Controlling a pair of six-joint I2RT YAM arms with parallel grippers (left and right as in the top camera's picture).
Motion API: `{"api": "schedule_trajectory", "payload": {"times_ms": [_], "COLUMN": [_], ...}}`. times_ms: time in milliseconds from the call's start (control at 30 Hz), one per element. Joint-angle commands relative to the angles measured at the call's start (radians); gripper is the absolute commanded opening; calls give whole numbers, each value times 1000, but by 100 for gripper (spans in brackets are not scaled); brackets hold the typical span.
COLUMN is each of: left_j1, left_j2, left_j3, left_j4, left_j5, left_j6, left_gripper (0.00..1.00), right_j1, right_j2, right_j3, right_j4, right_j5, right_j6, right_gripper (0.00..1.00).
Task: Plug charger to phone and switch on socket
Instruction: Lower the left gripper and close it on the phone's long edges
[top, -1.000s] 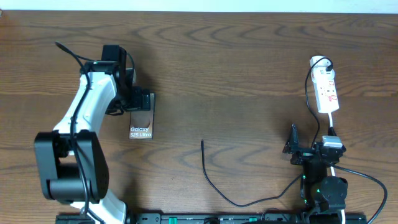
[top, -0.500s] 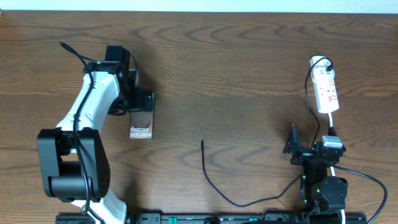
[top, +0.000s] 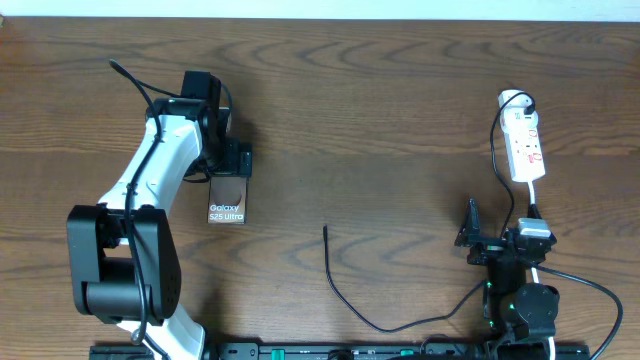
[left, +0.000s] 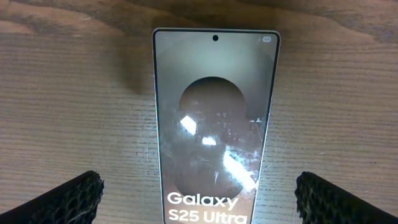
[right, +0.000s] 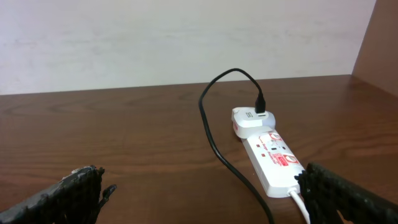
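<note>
A: Status chk: left gripper (top: 233, 164)?
B: Jaws fully apart, holding nothing. Sits over the far end of the phone (top: 227, 200). Wrist cam: phone lies flat, face up, btwn the jaws, w/ a clear gap each side. No contact seen.

A: Right gripper (top: 476, 238)?
B: Jaws wide apart, empty. Parked near the front edge of the table (top: 380, 120), cam aimed at the socket (right: 273, 160).

A: Charger (top: 345, 302)?
B: Lies loose on the table in a curve. Plug tip (top: 325, 231) is free at mid-table, well apart from the phone, untouched by either arm. Other end appears to run behind the right arm to the white adapter (right: 252, 119), seated at the socket's far end.

A: Steps complete?
B: None, per pics. Step 1 (tip into phone): not done. Step 2 (socket on): cannot tell, markings too small to read.

A: Remaining?
B: Est. all of it: steady phone w/ left, pick up tip w/ right, mate tip to phone port, then switch socket on. Task approx. at start.
</note>
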Motion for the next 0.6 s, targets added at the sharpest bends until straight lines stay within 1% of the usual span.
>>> {"api": "schedule_trajectory", "payload": {"times_ms": [0, 233, 567], "left_j1": [3, 3, 3], "left_j2": [23, 79, 113], "left_j3": [-2, -2, -2], "left_j4": [-1, 10, 21], "left_j5": [-15, -14, -13], "left_j6": [-19, -19, -19], "left_gripper": [100, 100, 100], "right_j1": [2, 2, 2], "right_j2": [-5, -5, -1], "right_j3": [-1, -1, -1], "right_j4": [-5, -5, -5], "right_j5": [1, 1, 1], "right_j6": [13, 13, 12], "right_gripper": [99, 99, 99]}}
